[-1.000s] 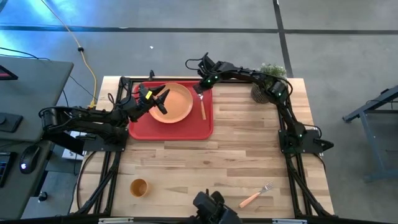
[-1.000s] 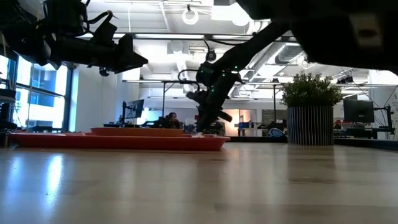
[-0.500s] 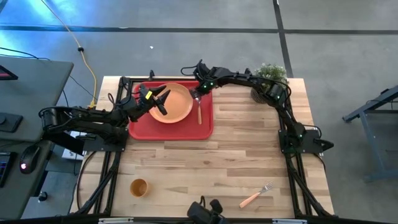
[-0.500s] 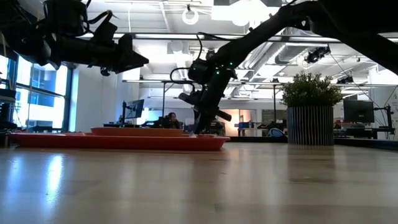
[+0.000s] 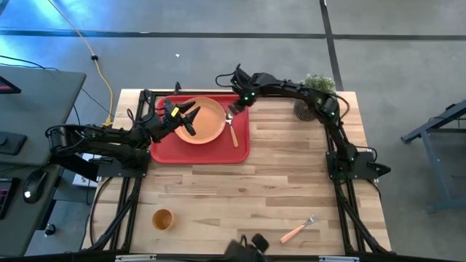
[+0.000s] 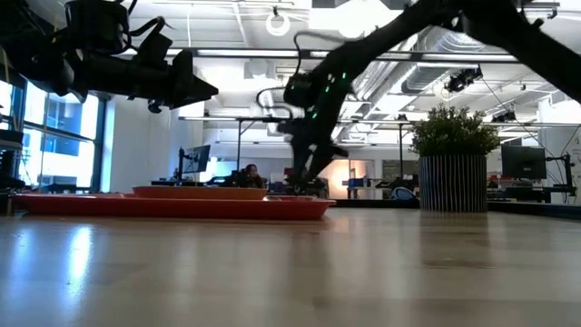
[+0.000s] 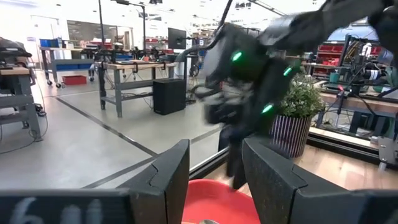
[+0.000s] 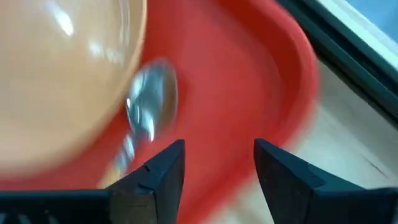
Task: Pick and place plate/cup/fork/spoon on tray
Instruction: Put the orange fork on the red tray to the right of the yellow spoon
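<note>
The red tray (image 5: 218, 151) lies at the table's far left. The orange plate (image 5: 205, 121) rests flat in it. The spoon (image 5: 232, 129) lies on the tray just right of the plate, with its silver bowl (image 8: 152, 102) beside the plate's rim. My right gripper (image 5: 234, 109) hovers open just above the spoon's bowl end, touching nothing. My left gripper (image 5: 192, 118) is open and empty above the plate's left part. The cup (image 5: 162, 218) stands at the near left. The fork (image 5: 300, 228) lies at the near right.
A potted plant (image 5: 314, 91) stands at the far right corner, beside my right arm. Bare wooden table lies between the tray and the near edge. The two grippers are close together over the tray.
My right gripper has swung a little toward the table's left edge and then back right over the tray's right part. The spoon has slid slightly on the tray toward the plate. My left gripper has kept still.
</note>
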Controlling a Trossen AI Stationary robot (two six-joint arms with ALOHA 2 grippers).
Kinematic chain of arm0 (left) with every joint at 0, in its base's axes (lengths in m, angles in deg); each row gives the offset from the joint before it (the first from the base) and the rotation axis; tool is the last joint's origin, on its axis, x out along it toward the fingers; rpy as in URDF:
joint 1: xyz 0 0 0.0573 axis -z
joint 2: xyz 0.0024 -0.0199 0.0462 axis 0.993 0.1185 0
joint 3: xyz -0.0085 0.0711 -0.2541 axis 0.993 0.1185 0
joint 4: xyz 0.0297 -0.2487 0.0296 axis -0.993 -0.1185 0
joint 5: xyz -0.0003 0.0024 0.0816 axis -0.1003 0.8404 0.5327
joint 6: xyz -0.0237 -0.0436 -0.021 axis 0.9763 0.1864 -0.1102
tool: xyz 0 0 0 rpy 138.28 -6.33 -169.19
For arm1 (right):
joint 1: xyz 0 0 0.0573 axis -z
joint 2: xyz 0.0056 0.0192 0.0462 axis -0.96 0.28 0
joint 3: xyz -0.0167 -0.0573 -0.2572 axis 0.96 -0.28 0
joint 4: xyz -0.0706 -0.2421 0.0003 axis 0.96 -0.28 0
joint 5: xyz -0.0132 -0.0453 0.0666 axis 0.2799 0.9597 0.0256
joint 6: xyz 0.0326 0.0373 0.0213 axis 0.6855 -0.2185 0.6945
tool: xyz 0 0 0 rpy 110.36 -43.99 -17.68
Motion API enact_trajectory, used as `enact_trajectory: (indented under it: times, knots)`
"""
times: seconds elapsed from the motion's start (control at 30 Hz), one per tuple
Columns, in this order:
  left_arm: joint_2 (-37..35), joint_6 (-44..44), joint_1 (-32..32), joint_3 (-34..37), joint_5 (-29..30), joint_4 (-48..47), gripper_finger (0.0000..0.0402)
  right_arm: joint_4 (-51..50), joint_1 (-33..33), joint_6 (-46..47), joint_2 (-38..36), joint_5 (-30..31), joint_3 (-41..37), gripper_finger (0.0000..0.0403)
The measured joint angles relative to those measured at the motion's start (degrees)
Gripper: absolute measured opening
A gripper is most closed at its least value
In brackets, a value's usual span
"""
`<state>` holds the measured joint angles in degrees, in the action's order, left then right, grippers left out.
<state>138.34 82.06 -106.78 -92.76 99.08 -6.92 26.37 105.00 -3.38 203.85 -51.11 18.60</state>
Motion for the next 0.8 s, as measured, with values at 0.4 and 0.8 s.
enact_trajectory:
  times: [0.4,0.8]
  knots:
    - [0.0,-2.0,0.0,0.0,0.0,-3.4,0.014,-14.0,-17.8,-3.4,-14.8,12.2,-6.4,0.0167]
    - [0.0,-0.5,0.0,0.0,0.0,-6.6,0.014,20.4,-34.3,21.0,-44.4,6.5,-56.4,0.0167]
